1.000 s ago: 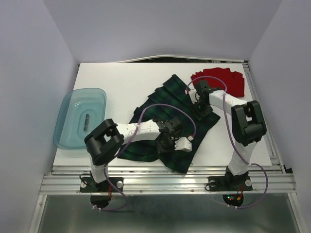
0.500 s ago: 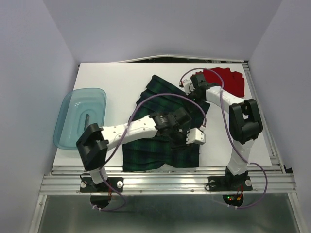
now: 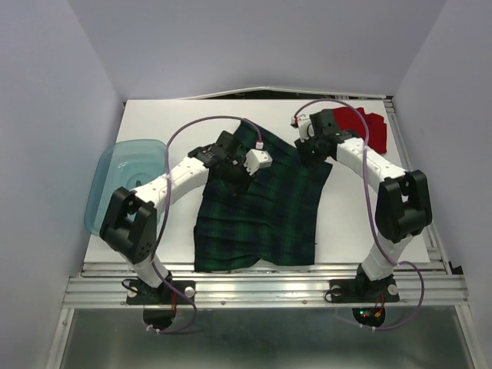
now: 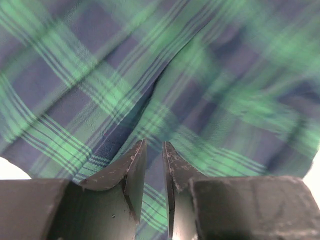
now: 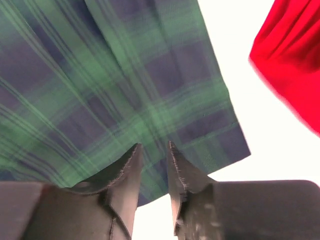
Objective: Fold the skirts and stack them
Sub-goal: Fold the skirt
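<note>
The plaid skirt lies spread on the table, hem at the front edge. Left gripper and right gripper each hover empty above it. Red skirt sits far right; tub sits at the left edge.

Left hand and right hand hover over the plaid skirt.

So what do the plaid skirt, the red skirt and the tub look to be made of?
Plaid skirt: woven cloth, matte; visible weave and soft pleat folds. Red skirt: soft matte fabric, rumpled; weave unclear. Tub: translucent teal, smooth, probably rigid plastic; table shows through.
</note>
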`<state>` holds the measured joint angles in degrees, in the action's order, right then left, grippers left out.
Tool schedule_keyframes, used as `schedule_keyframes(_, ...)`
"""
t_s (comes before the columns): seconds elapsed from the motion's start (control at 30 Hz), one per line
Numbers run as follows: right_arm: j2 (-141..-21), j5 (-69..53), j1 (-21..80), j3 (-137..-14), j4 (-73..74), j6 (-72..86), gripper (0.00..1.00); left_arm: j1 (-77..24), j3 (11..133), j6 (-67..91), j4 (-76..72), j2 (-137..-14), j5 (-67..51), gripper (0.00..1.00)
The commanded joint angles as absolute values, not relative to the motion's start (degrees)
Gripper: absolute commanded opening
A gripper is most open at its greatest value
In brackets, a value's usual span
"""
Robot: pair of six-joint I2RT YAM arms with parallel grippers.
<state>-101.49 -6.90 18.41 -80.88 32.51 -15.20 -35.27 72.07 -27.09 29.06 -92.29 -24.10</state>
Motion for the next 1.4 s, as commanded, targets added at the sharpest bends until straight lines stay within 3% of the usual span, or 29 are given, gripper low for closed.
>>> schedule_keyframes(0.0, -101.94, -2.65, 17.41, -76.65, 32.96, -15.64, 0.31, -34.37, 69.79, -27.07, 26.64, -95.09, -18.21, 0.31)
schedule_keyframes(0.2, -106.25, 3.95, 13.80, -72.42, 29.01, -19.15, 0.25, -34.28, 65.84, -27.95, 25.84, -98.00, -13.45, 0.29)
schedule_keyframes(0.4, -110.12, 1.76, 13.18, -71.54, 26.72, -22.85, 0.24, -34.80, 61.79, -31.02, 29.53, -99.93, -15.28, 0.26)
schedule_keyframes(0.7, -116.01, -2.29, 15.90, -78.04, 27.60, -25.31, 0.26, -47.36, 60.29, -30.15, 32.61, -98.53, -22.14, 0.24)
schedule_keyframes(0.87, -115.06, -3.43, 16.44, -78.05, 29.62, -26.71, 0.26, -50.97, 61.00, -29.09, 33.66, -98.09, -26.36, 0.24)
schedule_keyframes(1.03, -108.12, -6.32, 16.44, -67.97, 30.14, -31.19, 0.27, -50.98, 61.26, -30.14, 36.64, -93.88, -29.09, 0.25)
schedule_keyframes(1.2, -100.20, -12.03, 17.49, -61.26, 29.53, -36.38, 0.29, -50.89, 68.71, -33.39, 42.27, -88.87, -37.25, 0.34)
schedule_keyframes(1.37, -98.88, -15.11, 19.51, -60.56, 29.97, -38.23, 0.32, -43.44, 87.60, -33.49, 43.07, -90.16, -34.02, 0.45)
